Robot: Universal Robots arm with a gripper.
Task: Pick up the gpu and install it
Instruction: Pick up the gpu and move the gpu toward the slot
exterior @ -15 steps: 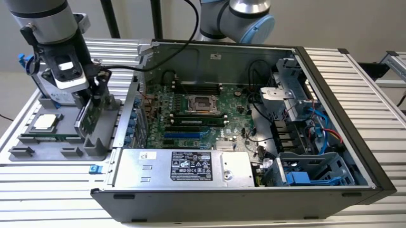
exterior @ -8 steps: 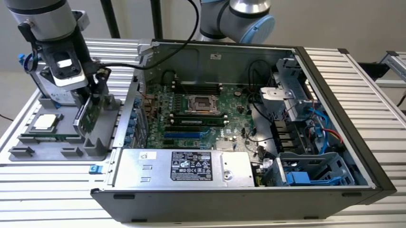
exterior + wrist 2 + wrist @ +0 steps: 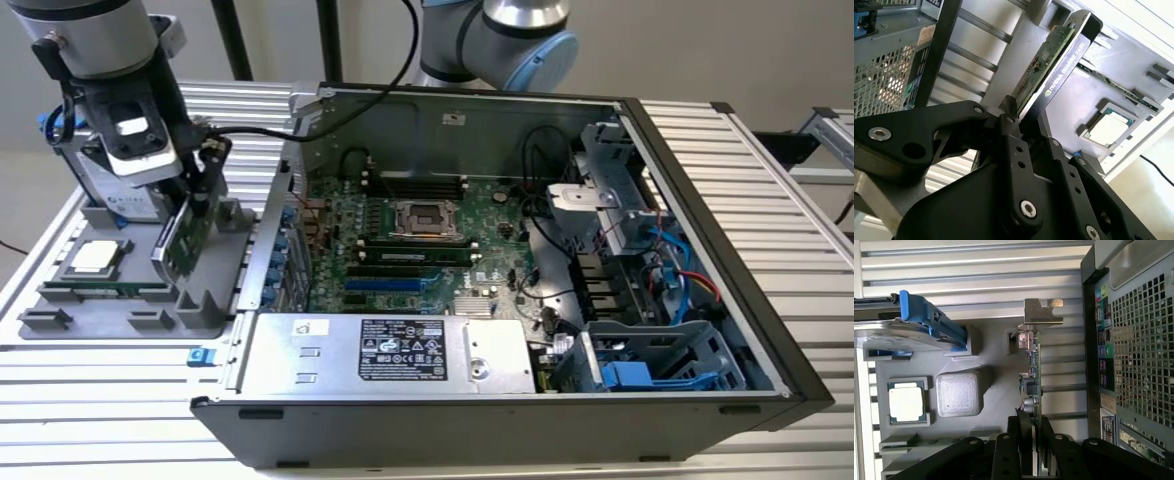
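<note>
Ribbed aluminium table (image 3: 747,150) bearing grey plastic tray (image 3: 80,320) beside open black computer case (image 3: 694,400); black gripper (image 3: 200,198) pointing down over tray, clamped on upright green gpu card (image 3: 176,245).

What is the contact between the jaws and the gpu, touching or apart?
Touching. In the first wrist view the jaws close on both faces of the gpu, with no gap visible.

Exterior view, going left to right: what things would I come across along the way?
Square processor chip → gpu gripped by the claw → metal processor socket → blue cables.
</note>
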